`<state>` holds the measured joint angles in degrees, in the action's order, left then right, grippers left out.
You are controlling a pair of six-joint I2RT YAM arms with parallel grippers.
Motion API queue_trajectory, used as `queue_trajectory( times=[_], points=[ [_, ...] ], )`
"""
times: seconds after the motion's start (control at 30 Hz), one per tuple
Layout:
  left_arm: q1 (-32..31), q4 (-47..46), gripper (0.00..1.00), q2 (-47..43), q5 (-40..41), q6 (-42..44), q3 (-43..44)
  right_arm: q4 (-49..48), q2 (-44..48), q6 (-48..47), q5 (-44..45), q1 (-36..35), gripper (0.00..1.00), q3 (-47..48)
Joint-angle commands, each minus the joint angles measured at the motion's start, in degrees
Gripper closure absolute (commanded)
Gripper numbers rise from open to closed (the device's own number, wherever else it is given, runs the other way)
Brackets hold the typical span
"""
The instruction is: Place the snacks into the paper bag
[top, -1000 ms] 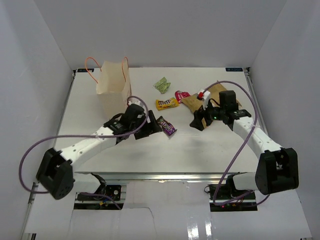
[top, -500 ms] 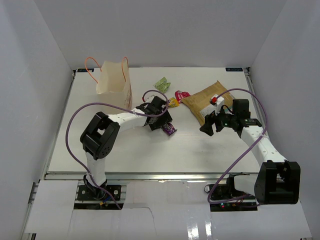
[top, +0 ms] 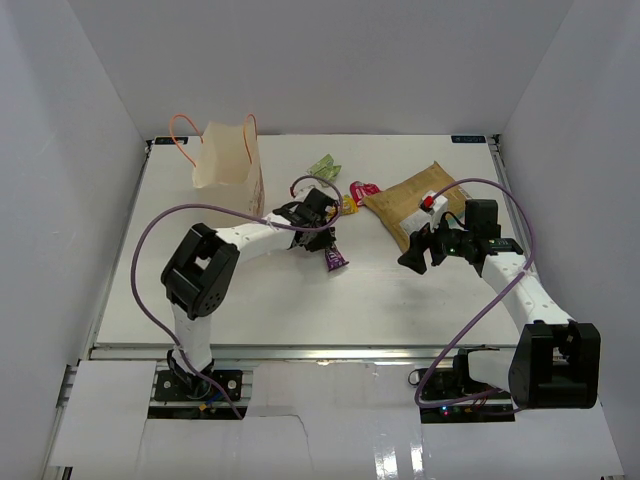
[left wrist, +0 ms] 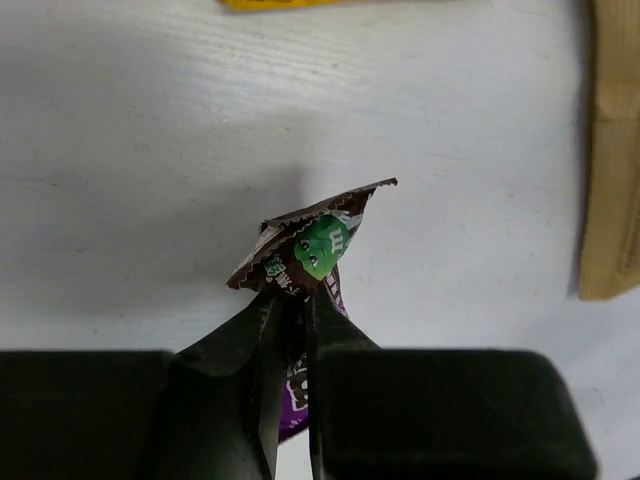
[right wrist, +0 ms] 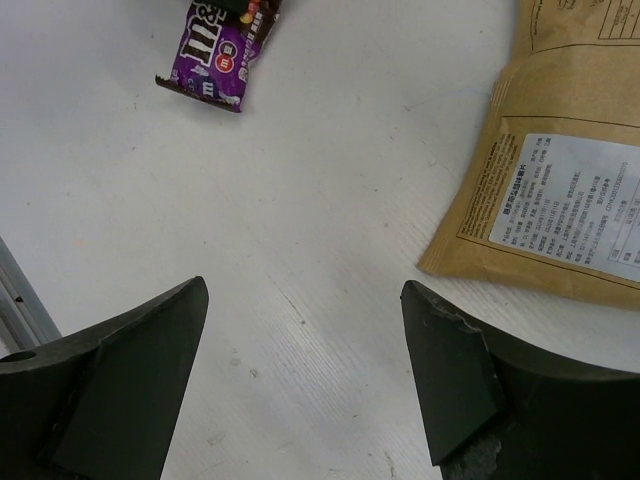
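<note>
Just now the left gripper [left wrist: 292,300] had shut tight on the purple packet [left wrist: 312,245] and lifted it a little off the bench [top: 380,300]. Half a second before, that packet lay flat. The right gripper [right wrist: 300,300] was wide open and held nothing. It hung over the bench just beside the tan pouch [right wrist: 560,170]. Farther back lay the yellow packet [top: 349,204], the pink packet [top: 365,188] and the green packet [top: 323,167]. The bag [top: 228,165] stood upright at the far left. So this snack looked ready to go to the bag, while the others waited.
</note>
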<state>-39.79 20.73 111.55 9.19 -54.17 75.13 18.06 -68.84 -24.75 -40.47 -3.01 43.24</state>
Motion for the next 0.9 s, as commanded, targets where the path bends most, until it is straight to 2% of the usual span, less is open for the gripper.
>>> queue_trajectory(
  times=[0.0, 0.13, 0.2, 0.23, 0.3, 0.33, 0.43, 0.53, 0.73, 0.87],
  points=[
    [0.06, -1.57, 0.82, -10.80, -1.78, 16.05, 0.98, 0.56, 0.55, -2.05, -2.51, 0.28, 0.16, 1.32],
    [0.15, -0.36, 0.83, -24.68, -3.75, 29.34, 0.63, 0.83, 0.64, -3.37, -2.69, 0.37, 0.17, 1.40],
    [1.03, 4.12, 0.83, -30.91, -0.42, 32.19, 5.00, 0.66, 0.55, -3.55, -2.51, 0.46, 0.17, 1.32],
    [2.68, 9.28, 0.83, -32.17, 0.38, 34.64, 7.37, 0.57, 0.29, -3.90, -2.42, 0.37, 0.17, 1.32],
    [5.06, 14.75, 0.83, -34.37, 1.70, 36.94, 14.56, 0.48, -0.24, -4.08, -2.51, 0.46, 0.17, 1.40],
    [8.21, 15.82, 0.83, -34.81, 1.53, 38.95, 16.86, 0.31, -0.42, -4.34, -2.68, 0.37, 0.17, 1.49],
    [15.41, 18.11, 0.83, -33.94, -0.49, 41.24, 24.78, 0.39, -1.21, -4.43, -3.21, 0.46, 0.17, 2.10],
    [18.60, 18.03, 0.83, -30.97, 1.95, 44.32, 30.06, 0.57, -1.65, -4.51, -3.48, 0.37, 0.17, 2.81],
    [24.40, 16.01, 0.83, -23.94, 3.64, 43.98, 32.97, 0.74, -1.21, -4.60, -3.39, 0.37, 0.17, 3.16],
    [25.02, 15.83, 0.83, -19.89, 4.95, 44.33, 34.03, 0.83, -0.60, -4.60, -2.78, 0.37, 0.17, 3.25]
  ],
)
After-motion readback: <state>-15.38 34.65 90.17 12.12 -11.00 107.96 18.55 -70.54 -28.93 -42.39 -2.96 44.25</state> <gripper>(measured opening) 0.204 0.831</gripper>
